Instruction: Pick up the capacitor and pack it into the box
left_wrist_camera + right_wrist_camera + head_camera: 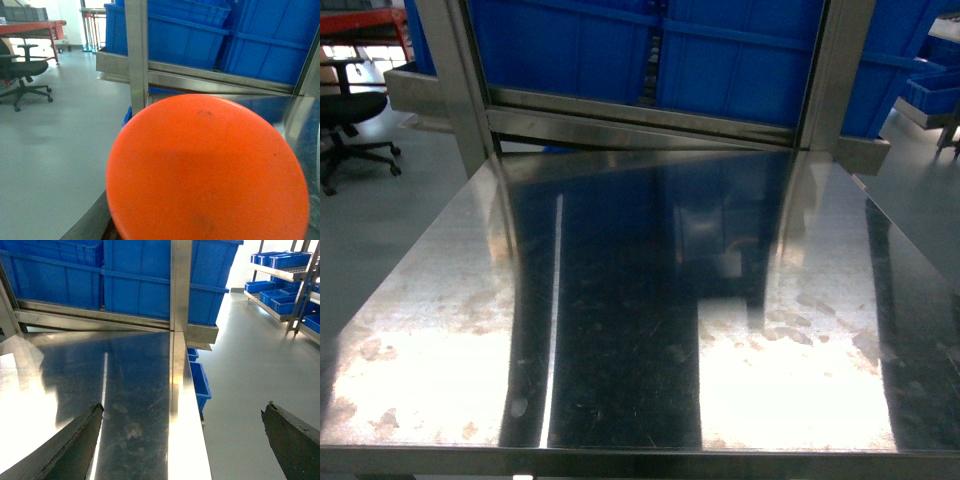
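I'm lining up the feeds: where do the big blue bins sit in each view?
Head: blue bins across the top, behind the steel frame.
Left wrist: top right, above an orange disc.
Right wrist: top left to centre.
Shared landmark: the steel upright post.

Steel table [620,330] — blue bins [740,60] behind

Orange disc [207,170] blocks left wrist view; right fingers [75,445] cut off by frame edge.

Open table, blocked at the back
Your table [620,330] lies bare; steel posts [835,70] and blue bins [720,50] wall its far edge.
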Controlling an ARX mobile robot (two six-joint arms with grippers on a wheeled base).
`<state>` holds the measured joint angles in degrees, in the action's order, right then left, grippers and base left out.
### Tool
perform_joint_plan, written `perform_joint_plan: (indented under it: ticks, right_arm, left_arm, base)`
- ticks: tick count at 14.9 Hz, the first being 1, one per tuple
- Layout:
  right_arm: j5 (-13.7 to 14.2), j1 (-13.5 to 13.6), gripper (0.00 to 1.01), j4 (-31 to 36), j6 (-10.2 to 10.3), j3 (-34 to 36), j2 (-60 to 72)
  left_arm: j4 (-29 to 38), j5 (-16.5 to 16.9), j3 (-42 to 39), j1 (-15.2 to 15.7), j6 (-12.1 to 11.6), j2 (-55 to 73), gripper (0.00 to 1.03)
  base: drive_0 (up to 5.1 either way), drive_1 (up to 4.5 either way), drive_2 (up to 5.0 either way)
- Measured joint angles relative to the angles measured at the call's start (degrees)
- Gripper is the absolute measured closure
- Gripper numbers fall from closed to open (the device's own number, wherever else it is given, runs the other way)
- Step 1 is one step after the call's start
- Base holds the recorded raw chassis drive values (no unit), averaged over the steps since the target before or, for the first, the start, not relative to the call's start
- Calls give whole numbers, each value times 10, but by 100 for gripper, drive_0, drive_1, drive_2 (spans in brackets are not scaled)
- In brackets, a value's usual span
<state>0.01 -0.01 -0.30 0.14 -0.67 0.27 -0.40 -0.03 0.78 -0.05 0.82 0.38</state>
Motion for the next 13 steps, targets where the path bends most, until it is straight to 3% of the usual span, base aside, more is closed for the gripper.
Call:
perform_joint_plan:
  ticks: [13]
  right_arm:
    - [0,0,3,0,0,0,0]
  left_arm:
    - [0,0,0,0,-2,0,59]
  base:
    - [0,0,0]
